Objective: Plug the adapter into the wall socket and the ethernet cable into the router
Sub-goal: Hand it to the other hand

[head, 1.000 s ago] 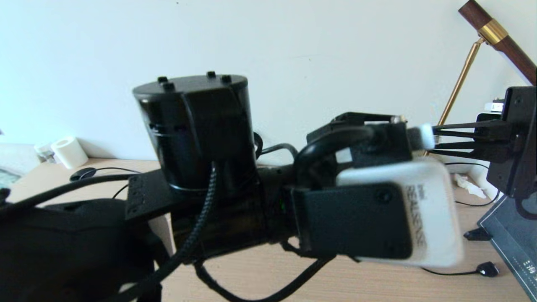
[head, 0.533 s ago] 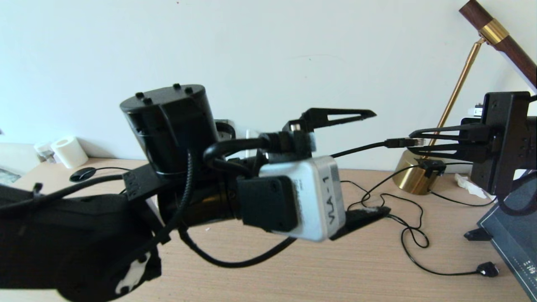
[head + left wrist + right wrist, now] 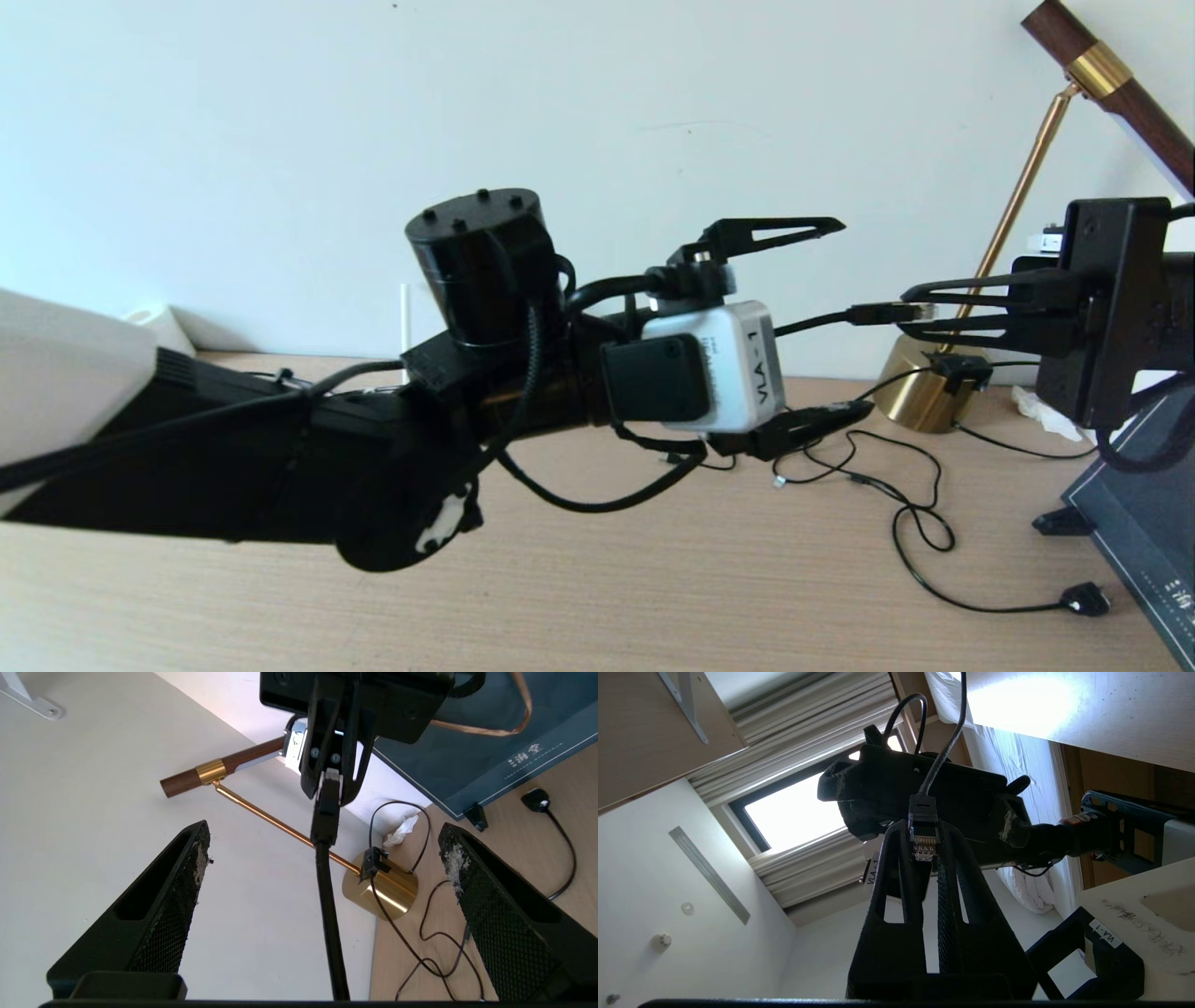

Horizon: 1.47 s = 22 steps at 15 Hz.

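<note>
The right gripper (image 3: 924, 847) is pinching the clear-tipped plug of the ethernet cable (image 3: 887, 314) between its closed fingertips, holding it high above the desk (image 3: 653, 597) with the plug tip pointing back toward the gripper's own wrist. From that plug the black cable is running out toward the left gripper (image 3: 808, 322), passing between its two fingers (image 3: 472, 877), which are standing wide apart and gripping nothing. In the left wrist view the cable (image 3: 327, 896) is hanging in the middle of that gap, touching neither pad as far as can be told.

The step in hand looks to be the cable half of the task: a hand-over or re-grip of the plug between the arms. The router, the adapter and the wall socket are not clearly showing in any view, probably hidden behind the left arm.

The next move likely calls for turning the plug tip outward and then finding the router's ports before any insertion.

Thin black cords (image 3: 915, 523) and a brass lamp base (image 3: 920, 397) are lying on the desk beneath.
</note>
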Motion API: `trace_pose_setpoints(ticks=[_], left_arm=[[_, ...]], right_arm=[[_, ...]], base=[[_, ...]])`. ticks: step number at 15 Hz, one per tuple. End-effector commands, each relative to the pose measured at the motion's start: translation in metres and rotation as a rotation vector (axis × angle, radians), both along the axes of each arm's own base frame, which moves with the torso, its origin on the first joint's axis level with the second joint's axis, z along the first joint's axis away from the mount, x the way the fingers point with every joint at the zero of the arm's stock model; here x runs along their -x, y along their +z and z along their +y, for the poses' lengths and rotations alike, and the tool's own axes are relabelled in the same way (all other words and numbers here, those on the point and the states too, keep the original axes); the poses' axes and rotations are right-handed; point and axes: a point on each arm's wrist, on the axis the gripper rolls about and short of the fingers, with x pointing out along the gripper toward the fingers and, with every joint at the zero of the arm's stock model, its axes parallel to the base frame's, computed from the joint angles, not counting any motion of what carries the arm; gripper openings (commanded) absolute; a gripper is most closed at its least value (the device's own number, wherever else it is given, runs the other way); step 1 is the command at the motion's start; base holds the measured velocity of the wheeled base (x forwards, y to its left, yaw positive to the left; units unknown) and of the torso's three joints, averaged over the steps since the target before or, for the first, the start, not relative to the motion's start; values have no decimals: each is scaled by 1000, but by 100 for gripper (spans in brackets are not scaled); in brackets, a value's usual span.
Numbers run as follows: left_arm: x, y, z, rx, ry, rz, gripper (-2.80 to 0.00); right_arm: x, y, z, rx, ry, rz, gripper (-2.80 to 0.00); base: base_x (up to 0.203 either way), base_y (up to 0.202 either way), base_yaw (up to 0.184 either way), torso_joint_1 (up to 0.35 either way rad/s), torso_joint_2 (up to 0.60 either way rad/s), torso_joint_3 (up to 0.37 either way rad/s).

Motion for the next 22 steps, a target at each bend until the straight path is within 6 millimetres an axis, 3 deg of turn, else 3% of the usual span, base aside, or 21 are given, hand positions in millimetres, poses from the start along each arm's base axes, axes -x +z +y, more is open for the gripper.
trace_pose_setpoints(ticks=[1,14,20,21,22], left_arm=[[-9,-6,-9,2,0,-11,0],[-4,-1,-10,16,-20,-15,0],[-6,-9,-11,-4,-22,12,0],[-5,-10,-12,-4,-24,18,-280],[-5,-11,-11,-5,-25,23,-280]], right_arm=[[0,0,0,-4,7,8,-280],[-9,-6,2,1,8,33,-280],[-8,-6,2,2,8,27,-280],[-8,-6,2,2,8,25,-280],[-8,-6,2,2,8,25,-280]], base=[[0,0,0,0,0,0],[0,0,0,0,0,0],[0,0,0,0,0,0],[0,0,0,0,0,0],[0,0,0,0,0,0]])
